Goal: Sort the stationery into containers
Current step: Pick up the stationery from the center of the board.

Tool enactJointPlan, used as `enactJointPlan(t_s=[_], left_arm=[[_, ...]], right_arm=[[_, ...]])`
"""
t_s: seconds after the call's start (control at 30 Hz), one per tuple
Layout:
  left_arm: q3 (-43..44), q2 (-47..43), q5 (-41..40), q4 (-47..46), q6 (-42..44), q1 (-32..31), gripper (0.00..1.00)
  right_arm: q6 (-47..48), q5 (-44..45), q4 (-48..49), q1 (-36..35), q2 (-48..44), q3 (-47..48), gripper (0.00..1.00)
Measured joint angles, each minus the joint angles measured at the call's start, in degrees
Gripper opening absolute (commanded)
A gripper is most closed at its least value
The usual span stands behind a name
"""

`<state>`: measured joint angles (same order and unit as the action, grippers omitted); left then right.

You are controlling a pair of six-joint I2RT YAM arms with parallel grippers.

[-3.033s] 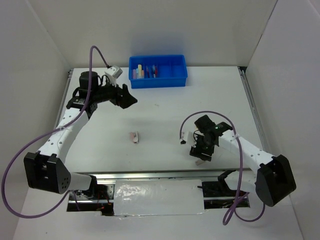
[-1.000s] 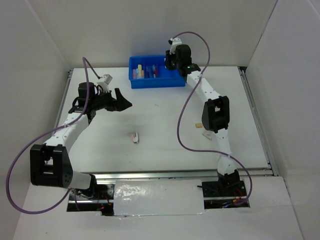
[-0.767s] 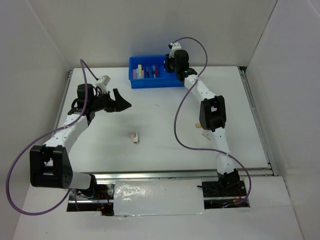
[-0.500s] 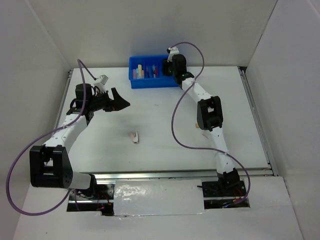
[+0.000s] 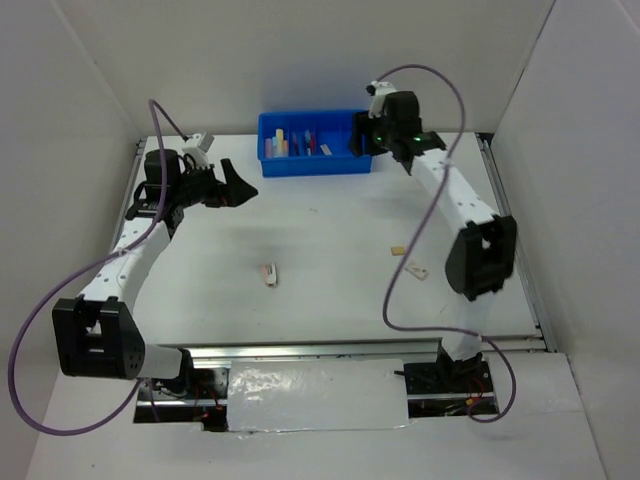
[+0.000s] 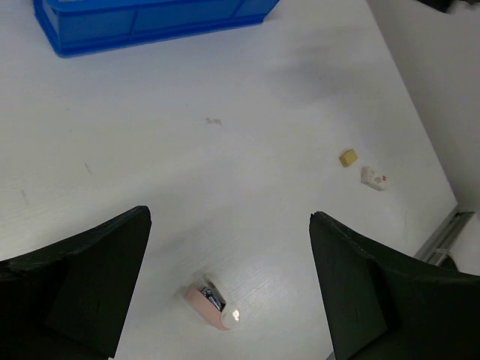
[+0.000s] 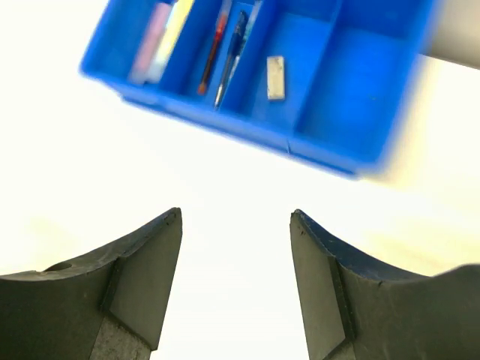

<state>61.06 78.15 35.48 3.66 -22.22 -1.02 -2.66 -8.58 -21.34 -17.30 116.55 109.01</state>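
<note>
The blue four-compartment tray [image 5: 316, 162] stands at the back of the table. In the right wrist view the tray [image 7: 225, 120] holds a pink bar and a pale yellow bar [image 7: 171, 37], a red pen [image 7: 213, 46], a blue pen [image 7: 232, 52] and a white eraser [image 7: 276, 77]. My right gripper [image 5: 358, 143] is open and empty, above the tray's right end. My left gripper [image 5: 236, 183] is open and empty, raised over the table's left. A pink-and-white eraser [image 5: 268, 273], a beige eraser [image 5: 397, 250] and a white eraser [image 5: 416, 270] lie on the table.
White walls close in the table on the left, back and right. A metal rail runs along the front edge [image 5: 300, 350]. The left wrist view shows the tray [image 6: 150, 30] far off and the pink eraser [image 6: 211, 306] between my fingers, well below them.
My right arm carried something from the table's right to the tray, then swung from the tray's middle to its right end. My left gripper drifted slightly left and back.
</note>
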Motion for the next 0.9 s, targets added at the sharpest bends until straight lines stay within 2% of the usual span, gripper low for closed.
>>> enactJointPlan(t_s=[0.13,0.27,0.4,0.53,0.9], left_arm=[[5.01,-0.15,-4.83,5.46,4.57,-2.1,0.99],[5.31,-1.86,-8.31,8.52,7.13,-3.98,0.99],[4.15,-3.8,-10.16,10.58,7.37,-4.76,0.99],[3.19,-4.92,-11.26,11.21,7.32,-4.85,0.99],[2.91,-5.05,-12.33,12.68,7.34,-4.92,0.99]], right_arm=[[1.07,-2.29,-4.0,3.56,-17.73,-11.23,0.62],[0.76,-2.43,-7.17,7.39,-25.7,-21.79,0.62],[0.13,-1.01,-12.15,7.76,-24.44,-31.15,0.69],[0.13,0.76,-15.93,7.54,-22.1,-36.35,0.72],[0.37,2.84,-17.55,7.58,-13.44,-36.02,0.68]])
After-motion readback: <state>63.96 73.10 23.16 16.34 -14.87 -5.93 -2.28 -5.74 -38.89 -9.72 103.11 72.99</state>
